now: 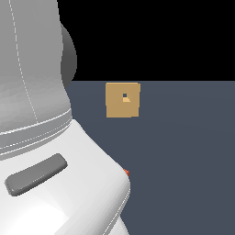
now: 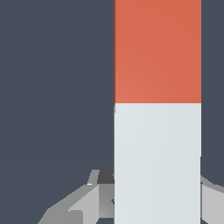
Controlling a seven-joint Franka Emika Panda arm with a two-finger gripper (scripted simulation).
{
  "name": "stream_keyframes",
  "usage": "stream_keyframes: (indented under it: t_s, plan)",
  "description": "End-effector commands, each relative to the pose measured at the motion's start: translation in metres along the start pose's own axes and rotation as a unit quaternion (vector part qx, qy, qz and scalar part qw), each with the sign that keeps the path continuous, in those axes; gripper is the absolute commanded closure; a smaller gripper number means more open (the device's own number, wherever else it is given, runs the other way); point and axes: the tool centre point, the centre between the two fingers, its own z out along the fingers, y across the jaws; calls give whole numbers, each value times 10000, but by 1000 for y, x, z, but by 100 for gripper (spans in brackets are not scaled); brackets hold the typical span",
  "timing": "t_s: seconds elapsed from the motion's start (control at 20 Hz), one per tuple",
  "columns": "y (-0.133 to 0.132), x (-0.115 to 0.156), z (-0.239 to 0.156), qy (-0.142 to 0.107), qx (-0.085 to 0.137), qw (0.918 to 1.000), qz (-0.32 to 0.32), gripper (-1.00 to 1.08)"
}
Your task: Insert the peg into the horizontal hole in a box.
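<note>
The peg (image 2: 157, 109) fills much of the wrist view, a long square bar with a red-orange half and a pale grey-white half. My gripper (image 2: 157, 189) is shut on the pale half, with a finger (image 2: 94, 197) pressed against each side. In the exterior view only the peg's red tip (image 1: 125, 172) peeks out from behind the white arm (image 1: 55, 174), which hides the gripper. The tan box (image 1: 122, 100) stands farther back on the dark floor, well apart from the peg. Its small dark hole (image 1: 125, 97) faces the camera.
The bulky white arm covers the exterior view's left half. Dark blue-grey floor (image 1: 183, 160) spreads around the box and to the exterior view's right. Black background lies beyond the floor's far edge.
</note>
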Motion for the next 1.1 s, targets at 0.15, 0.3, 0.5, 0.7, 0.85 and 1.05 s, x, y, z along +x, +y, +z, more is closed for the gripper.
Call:
stream_keyframes:
  t_s: [0.15,0.3,0.5,0.7,0.85,1.05]
  plan:
    - [0,37,-8,3,-12,9995,-313,108]
    - [-2,72,-16,-1,-14,9981,-612,108]
    - [-12,134,-29,-6,-18,9933,-1154,108]
    - [-34,213,-45,-9,-20,9829,-1843,108]
    - [-57,268,-57,-8,-21,9720,-2350,108]
    - [-87,324,-70,-4,-20,9576,-2881,108]
